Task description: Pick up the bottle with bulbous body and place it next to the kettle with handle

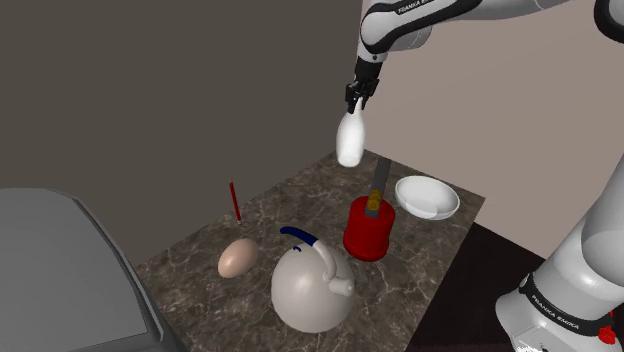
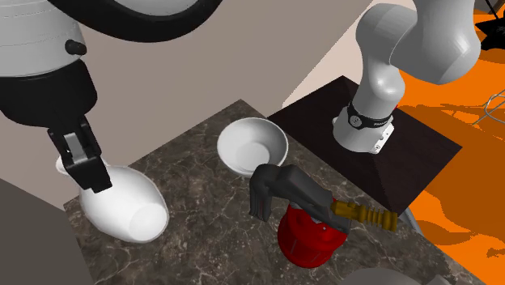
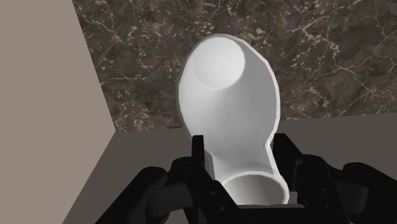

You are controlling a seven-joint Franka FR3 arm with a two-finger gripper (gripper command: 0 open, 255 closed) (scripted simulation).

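Observation:
The white bulbous bottle [image 1: 350, 139] hangs in the air above the far edge of the marble table [image 1: 440, 265], held by its neck in my black gripper [image 1: 357, 98], which is shut on it. From the wrist, the bottle [image 3: 229, 108] widens away from the fingers [image 3: 200, 153] that clasp its neck. In the second exterior view the bottle [image 2: 121, 204] tilts under the gripper [image 2: 81, 166]. The pale kettle [image 1: 312, 287] with a blue-and-white handle stands near the table's front edge in the shoulder view, well below and apart from the bottle.
A red pot [image 1: 369, 228] with a dark and gold handle [image 2: 324, 202] stands mid-table, a white bowl [image 1: 427, 196] behind it. A tan egg-shaped thing [image 1: 238, 258] and a thin red stick [image 1: 234, 201] sit toward the shoulder view's left. A grey object [image 1: 60, 270] borders the table.

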